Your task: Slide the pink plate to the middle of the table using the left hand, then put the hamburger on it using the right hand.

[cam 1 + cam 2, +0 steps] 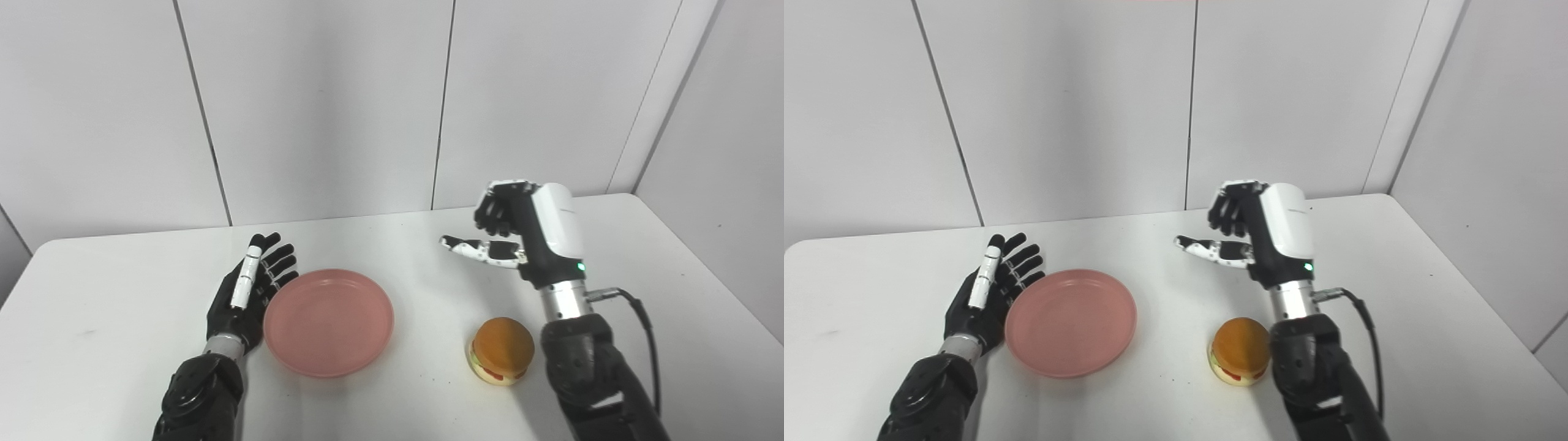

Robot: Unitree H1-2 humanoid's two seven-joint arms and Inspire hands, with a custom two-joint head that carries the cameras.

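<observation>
**Left hand at the plate's edge, burger waiting beside the right arm**

From where I stand, the white table carries only two things. The pink plate lies flat, a little left of the table's middle and toward the near side. The hamburger sits upright on the bare tabletop to the right of the plate, well apart from it, its orange bun on top and a strip of red and pale filling showing along the lower edge.

The left hand rests low by the plate's left rim, palm turned toward the plate, fingers stretched out straight and spread, pointing away toward the wall. It holds nothing. The heel of the palm looks to be touching the rim or just beside it; I cannot tell which.

The right hand is raised above the table, beyond the hamburger and clear of it. Its fingers curl forward loosely while the thumb sticks out to the left, with a wide gap between them and nothing in the grasp. A green light glows at the wrist. The right forearm comes up just beside the hamburger's right side, and a black cable loops off the wrist.

Behind the table stand plain grey wall panels.
</observation>
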